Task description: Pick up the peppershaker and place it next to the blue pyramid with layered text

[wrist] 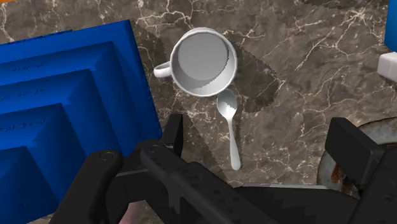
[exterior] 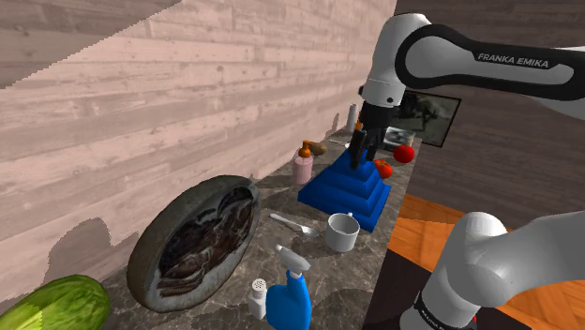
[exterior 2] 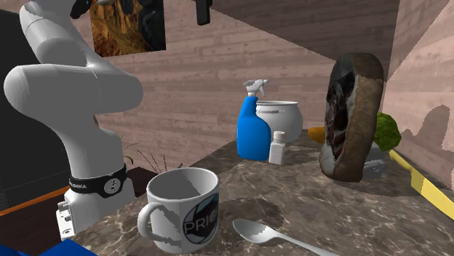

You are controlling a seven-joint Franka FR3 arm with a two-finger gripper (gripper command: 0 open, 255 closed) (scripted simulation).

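As claw (wrist: 257, 130) hangs wide open, empty, above marble counter (wrist: 299, 70)

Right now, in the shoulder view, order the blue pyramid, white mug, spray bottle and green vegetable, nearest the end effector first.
1. blue pyramid, just below the end effector
2. white mug, beside the pyramid
3. spray bottle, past the spoon
4. green vegetable, the view's lower-left corner

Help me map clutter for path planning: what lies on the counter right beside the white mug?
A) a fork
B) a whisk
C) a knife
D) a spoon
D: in the wrist view a spoon lies flat on the marbled counter, with its bowl pointing toward the mug.
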